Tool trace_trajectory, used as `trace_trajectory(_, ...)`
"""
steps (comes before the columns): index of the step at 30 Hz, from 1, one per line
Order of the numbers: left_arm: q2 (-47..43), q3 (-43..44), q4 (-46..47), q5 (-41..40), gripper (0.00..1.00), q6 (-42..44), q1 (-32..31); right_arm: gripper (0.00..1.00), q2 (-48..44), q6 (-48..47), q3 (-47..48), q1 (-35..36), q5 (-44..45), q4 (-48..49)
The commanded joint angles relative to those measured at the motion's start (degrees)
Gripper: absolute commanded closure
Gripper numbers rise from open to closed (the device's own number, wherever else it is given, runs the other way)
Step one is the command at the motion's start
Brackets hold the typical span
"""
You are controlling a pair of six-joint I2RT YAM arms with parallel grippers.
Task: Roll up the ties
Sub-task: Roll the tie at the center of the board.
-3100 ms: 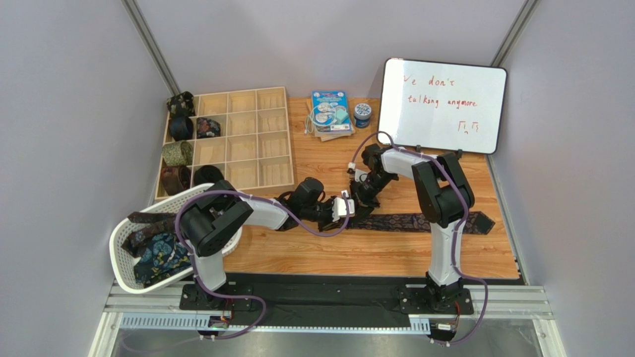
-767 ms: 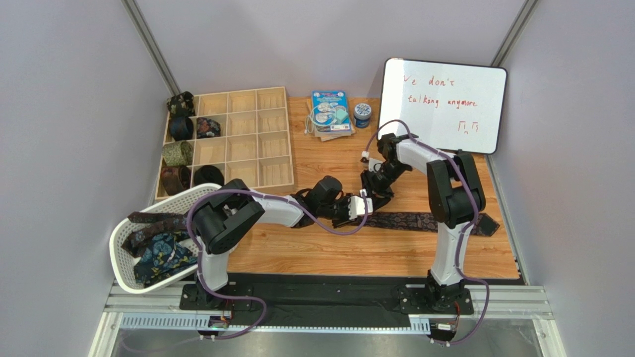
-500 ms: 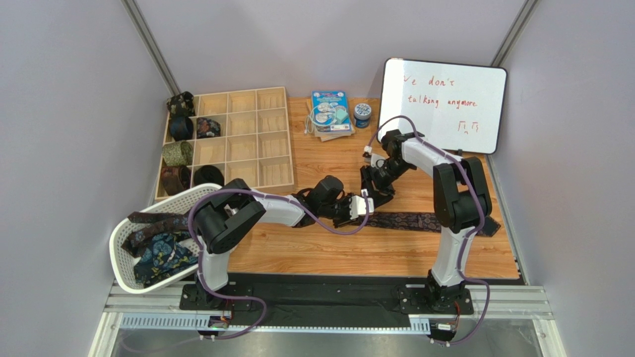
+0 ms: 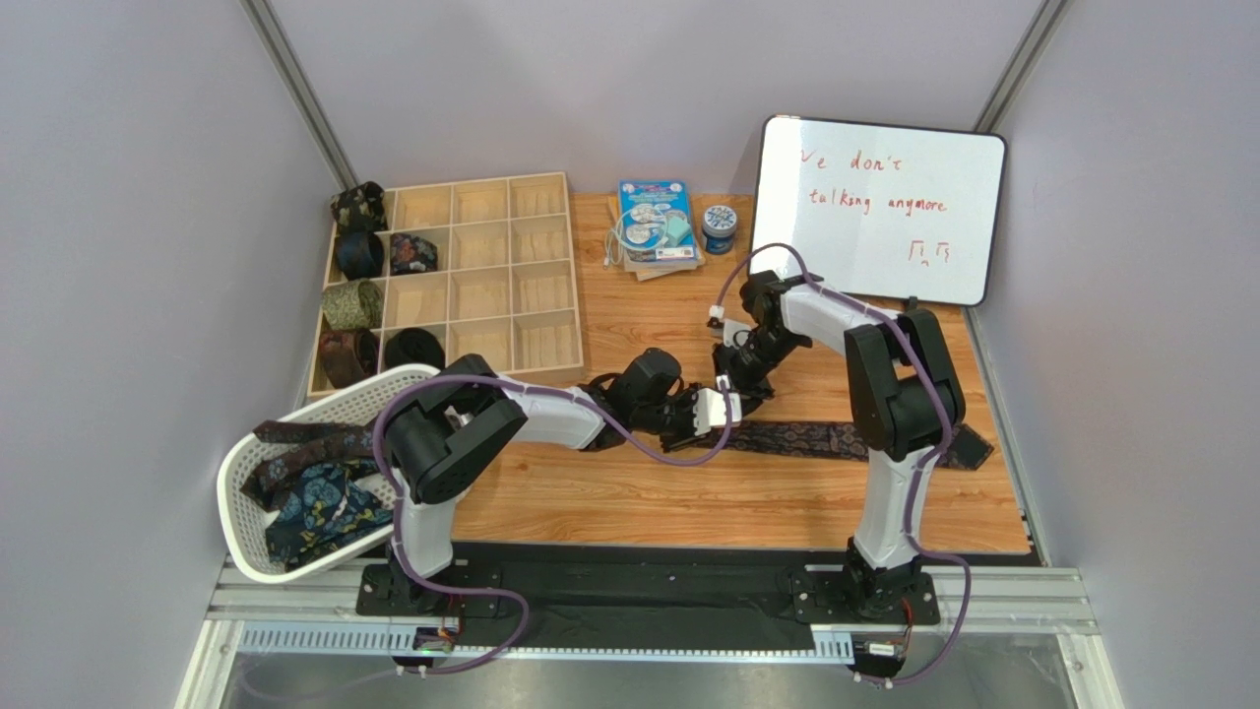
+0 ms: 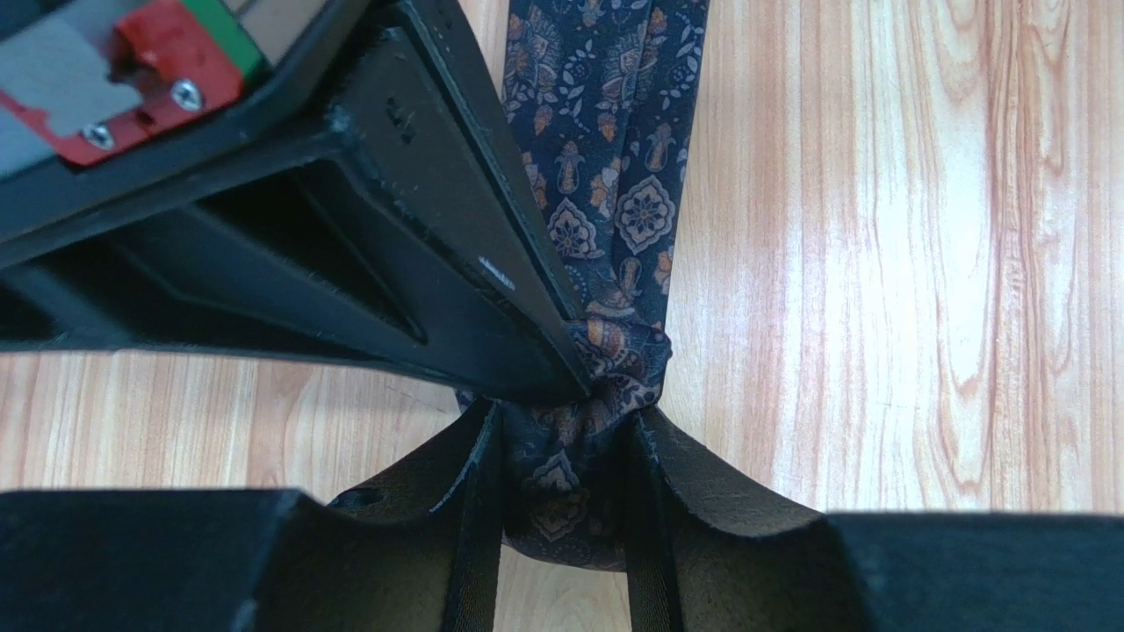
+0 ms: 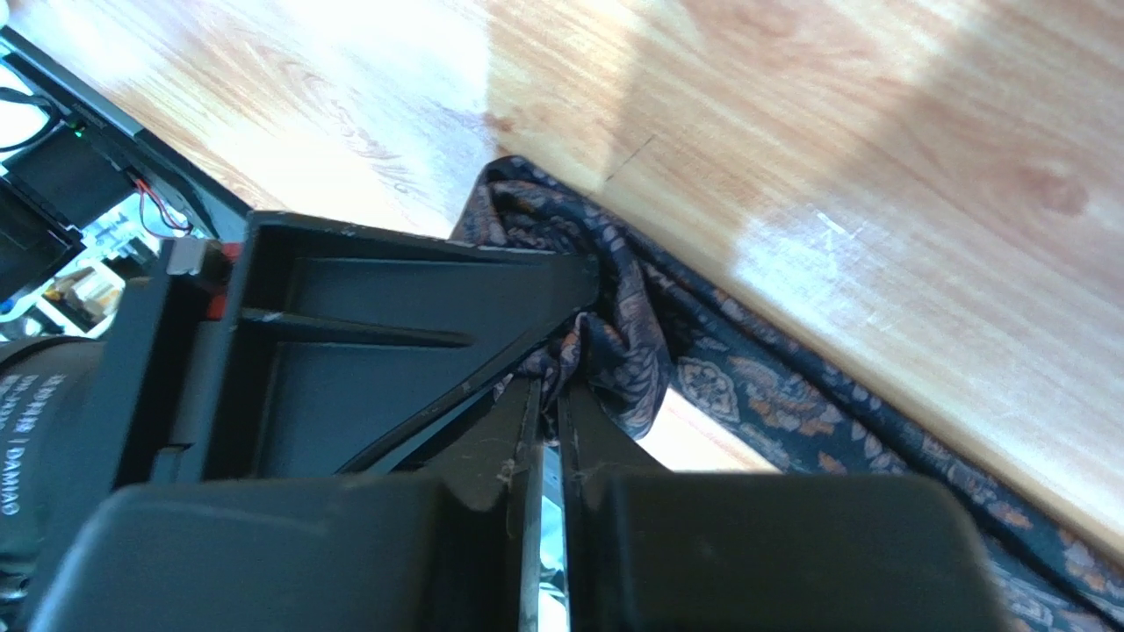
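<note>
Lying crosswise, tie (image 4: 806, 437), tip rightward.

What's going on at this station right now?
Both arms meet mid-table over one end of a navy patterned tie, whose rest lies flat on the wooden table. The left gripper is clamped on the bunched end, a roll barely begun. The right gripper has nearly shut fingers touching the same bunch; whether they pinch it is unclear. Rolled ties sit in the wooden tray; unrolled ties wait in the white basket.
</note>
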Motion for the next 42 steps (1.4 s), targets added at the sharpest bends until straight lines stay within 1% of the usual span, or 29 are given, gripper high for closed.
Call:
trace_trajectory(1, 2.0, -3.0, -14.2, 0.1, 0.64, -1.0, 1.0, 1.0, 2.1, -0.1, -1.7, -0.6, 4.5, 3.3)
trace_trajectory(3, 0.4, -2.5, -13.7, 0.8, 0.58, -1.4, 1.9, 1.0, 2.8, 0.0, -2.2, -1.0, 5.7, 3.3)
trace_trajectory(7, -3.0, -2.4, -11.2, 2.6, 0.44, -4.1, 2.8, 1.0, 3.9, 0.6, -2.6, -1.0, 8.4, 3.6)
trace_trajectory(8, -3.6, -2.4, -10.0, 2.7, 0.38, -4.6, 2.9, 1.0, 4.6, 0.5, -2.5, -1.0, 9.4, 3.6)
trace_trajectory(11, -6.1, -2.9, -7.8, 3.8, 0.25, -6.2, 2.8, 1.0, 5.5, 1.0, -2.1, -1.1, 11.1, 3.8)
trace_trajectory(13, -7.6, -3.6, -5.5, 4.5, 0.21, -6.8, 3.0, 1.0, 6.1, 1.1, -2.0, -1.2, 11.5, 4.1)
trace_trajectory(14, -8.0, -4.5, -4.6, 4.6, 0.17, -6.8, 3.0, 1.0, 6.4, 0.9, -1.8, -1.2, 12.2, 4.1)
trace_trajectory(18, -7.4, -6.3, -0.6, 4.8, 0.14, -7.4, 3.1, 1.0, 6.9, 0.6, -2.4, -1.2, 12.5, 4.4)
trace_trajectory(19, -6.9, -6.9, 3.2, 5.0, 0.14, -7.8, 3.0, 1.0, 6.8, 0.6, -2.7, -1.2, 12.4, 4.7)
trace_trajectory(23, -2.8, -7.9, 12.7, 5.2, 0.15, -12.5, 3.1, 1.0, 7.6, -0.4, -3.0, -1.3, 12.0, 5.1)
trace_trajectory(24, -1.2, -8.2, 14.6, 4.0, 0.16, -12.9, 3.1, 1.0, 7.9, -0.7, -3.0, -1.2, 12.0, 5.1)
trace_trajectory(25, -0.5, -8.7, 19.9, 3.6, 0.16, -13.2, 3.1, 1.0, 7.9, -1.4, -3.0, -1.3, 11.8, 5.0)
trace_trajectory(28, 1.9, -10.6, 28.0, 4.7, 0.18, -12.1, 3.1, 1.0, 8.3, -2.5, -3.0, -1.3, 10.7, 5.0)
trace_trajectory(33, 3.7, -10.3, 29.0, 7.1, 0.19, -10.2, 2.9, 1.0, 8.8, -2.6, -2.2, -1.3, 7.0, 4.2)
trace_trajectory(36, 4.4, -9.7, 27.2, 4.8, 0.25, -8.3, 1.7, 1.0, 8.8, -2.7, -2.1, -1.2, 4.4, 4.2)
trace_trajectory(37, 4.7, -9.3, 24.5, 4.3, 0.32, -8.2, 1.5, 1.0, 8.8, -2.6, -2.0, -1.2, 3.8, 4.2)
trace_trajectory(39, 5.1, -7.6, 21.6, 2.9, 0.41, -8.2, 1.0, 1.0, 8.7, -2.6, -2.1, -1.2, 1.2, 4.3)
trace_trajectory(40, 5.1, -7.5, 19.7, 2.3, 0.52, -7.6, 0.9, 1.0, 8.5, -2.6, -2.0, -1.2, 0.5, 4.2)
trace_trajectory(42, 4.7, -7.5, 17.7, 0.4, 0.61, -6.4, 0.6, 1.0, 7.5, -2.1, -2.2, -1.2, -1.5, 4.2)
